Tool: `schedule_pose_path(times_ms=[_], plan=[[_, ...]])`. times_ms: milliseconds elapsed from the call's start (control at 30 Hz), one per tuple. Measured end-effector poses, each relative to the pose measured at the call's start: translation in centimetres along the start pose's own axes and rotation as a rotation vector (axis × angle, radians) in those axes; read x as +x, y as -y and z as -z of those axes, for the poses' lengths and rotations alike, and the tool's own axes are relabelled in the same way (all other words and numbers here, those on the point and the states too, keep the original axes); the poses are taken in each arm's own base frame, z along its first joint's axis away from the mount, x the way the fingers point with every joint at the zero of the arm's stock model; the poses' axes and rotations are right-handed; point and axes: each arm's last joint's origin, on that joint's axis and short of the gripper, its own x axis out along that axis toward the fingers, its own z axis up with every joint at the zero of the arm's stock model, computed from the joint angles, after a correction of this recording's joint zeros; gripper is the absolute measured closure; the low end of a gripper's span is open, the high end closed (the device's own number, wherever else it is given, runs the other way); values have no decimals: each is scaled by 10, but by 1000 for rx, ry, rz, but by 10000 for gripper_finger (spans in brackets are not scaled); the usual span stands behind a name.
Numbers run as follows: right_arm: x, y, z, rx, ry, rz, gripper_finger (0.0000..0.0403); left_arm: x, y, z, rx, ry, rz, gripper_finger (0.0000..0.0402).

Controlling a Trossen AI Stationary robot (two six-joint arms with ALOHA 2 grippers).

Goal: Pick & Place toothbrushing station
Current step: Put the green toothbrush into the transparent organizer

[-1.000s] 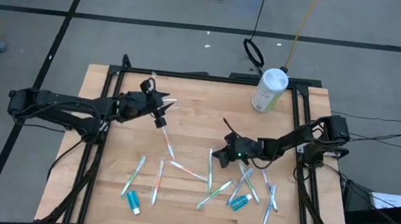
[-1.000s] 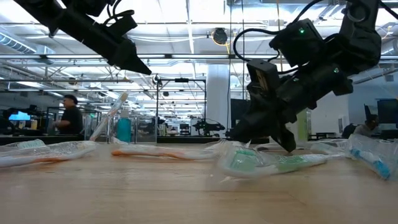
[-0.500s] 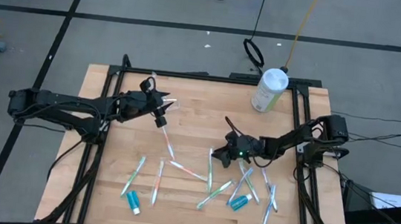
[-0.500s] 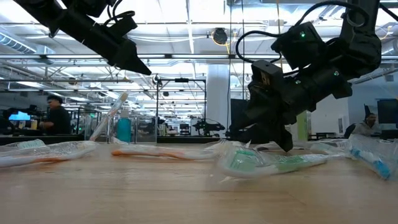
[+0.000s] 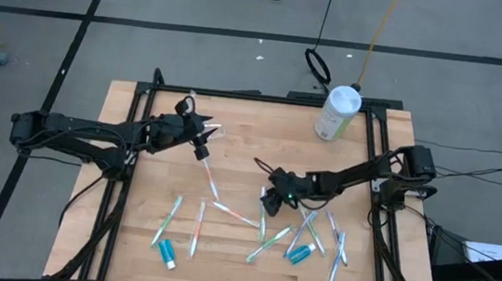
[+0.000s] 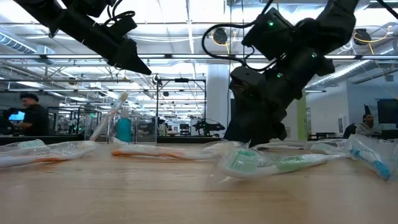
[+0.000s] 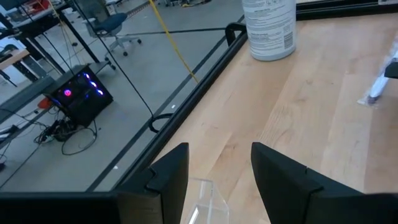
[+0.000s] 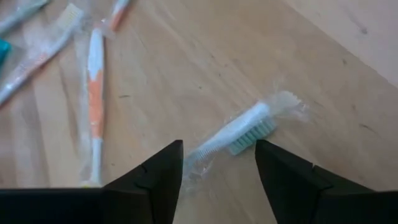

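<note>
My left gripper (image 5: 201,146) hangs well above the table's far left part, part open above a clear plastic cup (image 7: 205,196). My right gripper (image 5: 265,198) stands open near the table's middle, tilted down. Between its fingers, on the wood below, lies a wrapped toothbrush with green bristles (image 8: 239,134), untouched. Several more wrapped toothbrushes (image 5: 268,243) lie flat on the near half of the table. Two blue toothpaste tubes (image 5: 167,255) (image 5: 300,253) lie among them. In the low view a pale toothbrush (image 6: 112,117) stands slanted below the left gripper (image 6: 140,67). My left gripper has nothing between its two fingers, which point slightly downward toward the table's far right. The cup stands on the table. The fingers do not touch it.
A white canister with a green label (image 5: 337,112) stands at the table's far right corner. Orange-handled wrapped brushes (image 8: 93,99) lie beside the right gripper. Bare wood (image 5: 243,130) spreads between the two arms. Black frame rails run along the table's edges.
My right gripper has opened, risen a little and moved toward the table's left edge, rolling as it went. The toothbrushes on the table lie as before.
</note>
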Motion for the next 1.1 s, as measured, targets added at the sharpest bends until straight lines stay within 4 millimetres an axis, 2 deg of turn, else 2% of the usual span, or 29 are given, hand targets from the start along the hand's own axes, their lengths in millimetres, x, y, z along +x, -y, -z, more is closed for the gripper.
schedule_pose_path(times_ms=[100, 200, 400, 600, 700, 933, 1033, 1100], plan=[[2, 1, 0, 25, 1, 4, 232, 0, 1, 1, 1, -4, 18, 224], [12, 3, 3, 73, 8, 8, 268, 0, 3, 1, 3, -3, 53, 224], [27, 4, 3, 45, 59, -51, 383, 0, 3, 2, 15, -13, 56, 224], [21, 11, -13, -41, 117, -62, 399, -6, 0, 0, 84, -6, 23, 224], [12, 14, -36, -118, 248, -95, 401, -15, -5, -5, 115, 21, -74, 224], [-15, 11, -106, -408, 729, -139, 402, -49, -24, -21, 49, 122, -327, 224], [-21, 2, -139, -559, 918, -6, 402, -63, -31, -27, -12, 186, -369, 224], [-19, 1, -157, -664, 954, 109, 402, -70, -35, -30, -49, 224, -379, 224]])
